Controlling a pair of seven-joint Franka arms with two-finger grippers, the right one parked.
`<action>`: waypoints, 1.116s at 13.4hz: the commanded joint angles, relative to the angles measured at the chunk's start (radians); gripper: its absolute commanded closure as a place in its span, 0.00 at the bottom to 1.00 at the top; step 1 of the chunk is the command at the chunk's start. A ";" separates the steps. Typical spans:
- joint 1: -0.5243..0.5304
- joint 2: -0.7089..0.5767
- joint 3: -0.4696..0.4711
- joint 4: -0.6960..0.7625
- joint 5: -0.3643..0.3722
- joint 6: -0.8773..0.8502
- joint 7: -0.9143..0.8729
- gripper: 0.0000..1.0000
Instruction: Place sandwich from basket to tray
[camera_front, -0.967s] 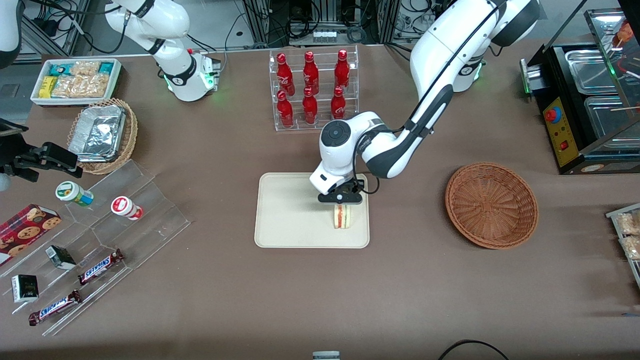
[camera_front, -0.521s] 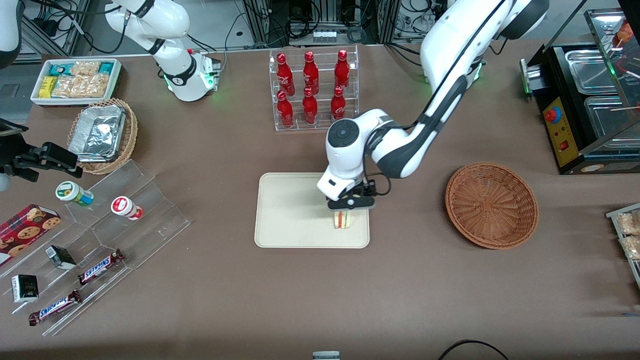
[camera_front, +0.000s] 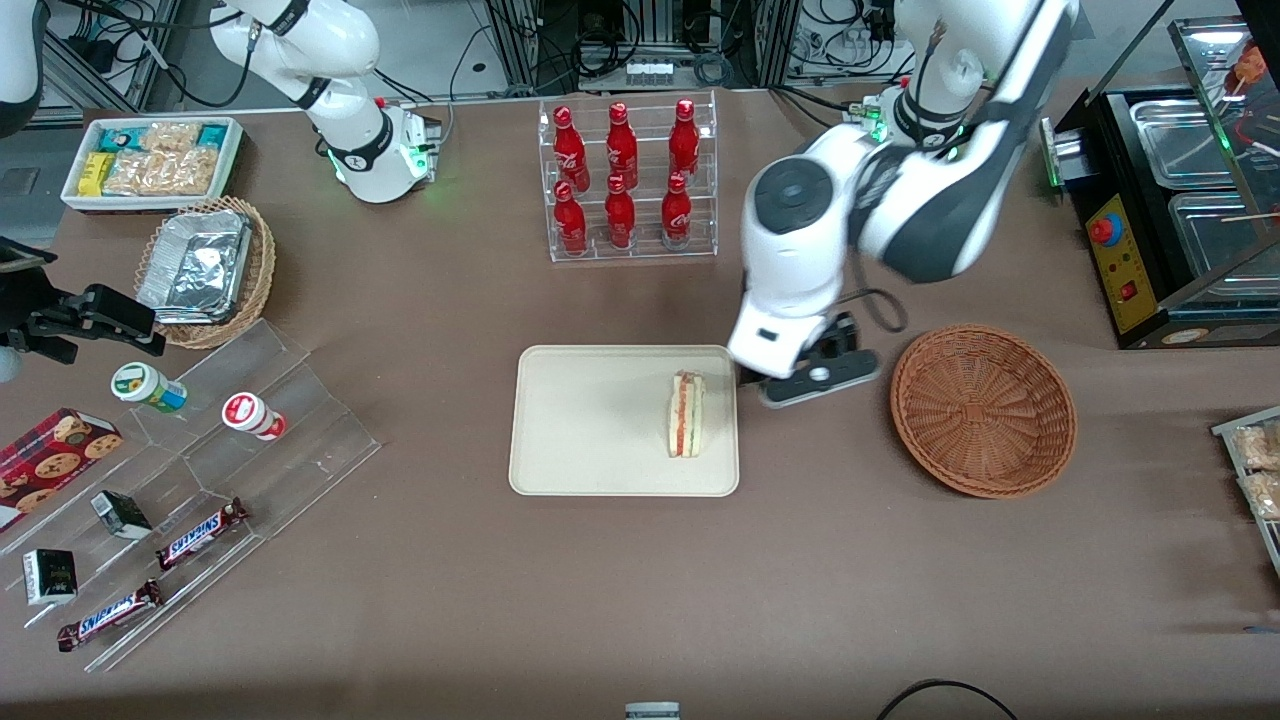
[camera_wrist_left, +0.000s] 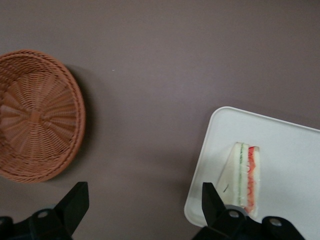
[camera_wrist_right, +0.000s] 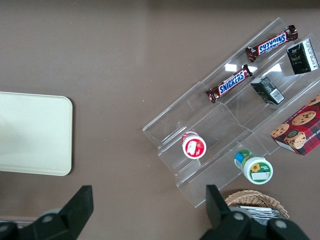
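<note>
The sandwich (camera_front: 686, 414) lies on the tray (camera_front: 590, 430), close along the short edge that faces the working arm's end of the table, with its striped red and green cut face turned up. It rests free, nothing touching it, which reads to me as a finished drop: it was put just inside the nearest rim, the shortest way in from the basket. The wrist view agrees, showing the sandwich (camera_wrist_left: 242, 172) tucked near a rounded corner of the tray (camera_wrist_left: 280, 150).

A little farther from me, the gripper (camera_front: 815, 375) hangs above bare table between the tray and the basket (camera_front: 983, 410), raised well off the surface. Its fingers (camera_wrist_left: 75, 202) stand wide apart and carry nothing; the brown tabletop shows plainly through the gap. I judge that the arm is lifted that way to clear the tray's rim and keep from nudging the bread.

The basket sits with no load in it toward the working arm's end, well apart from the tray, its woven floor bare. So the task looks done to me.
</note>
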 joint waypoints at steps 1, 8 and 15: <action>0.092 -0.091 -0.004 -0.030 -0.073 -0.066 0.153 0.00; 0.346 -0.229 -0.004 -0.033 -0.235 -0.198 0.556 0.00; 0.210 -0.379 0.332 -0.076 -0.361 -0.295 0.808 0.00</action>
